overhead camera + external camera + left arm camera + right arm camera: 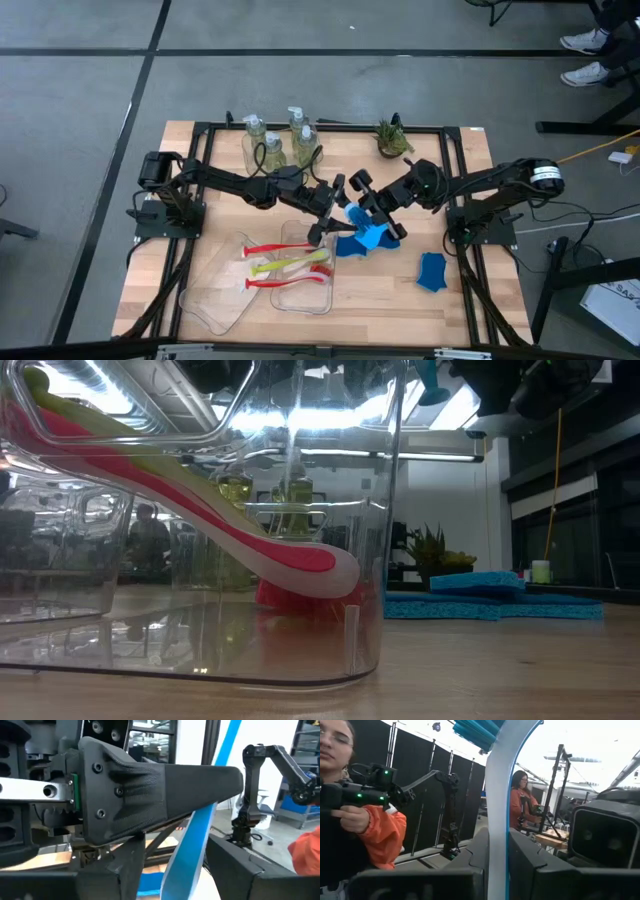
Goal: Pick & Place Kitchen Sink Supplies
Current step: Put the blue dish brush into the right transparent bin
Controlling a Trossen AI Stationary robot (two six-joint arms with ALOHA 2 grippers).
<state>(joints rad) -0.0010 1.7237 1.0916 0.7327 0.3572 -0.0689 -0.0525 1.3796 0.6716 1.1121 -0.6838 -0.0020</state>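
A blue brush (497, 810) stands nearly upright in the air over the table's middle, its bristle head (475, 730) on top. My right gripper (497, 870) reaches in from the table's right and is shut on the brush's handle. My left gripper (180, 887) faces it from the left and is open, its fingers standing apart on either side of the handle's lower part (187, 855). Two red brushes and a yellow-green brush (290, 265) lie across clear trays. Several blue sponges (365, 240) (432, 272) lie flat on the table. My right gripper pinches the blue brush's handle (496, 847) between its two fingers, well below the bristle head. The fingers come about level from the table's right and lie across the handle. The brush is lifted clear of the table, upright with a slight lean.
Three pump bottles (275, 140) stand in a clear tray at the back, with a small potted plant (392, 140) to their right. Clear trays (215, 300) fill the front left. A person in an orange sleeve (380, 830) and another person (520, 800) are beyond the table.
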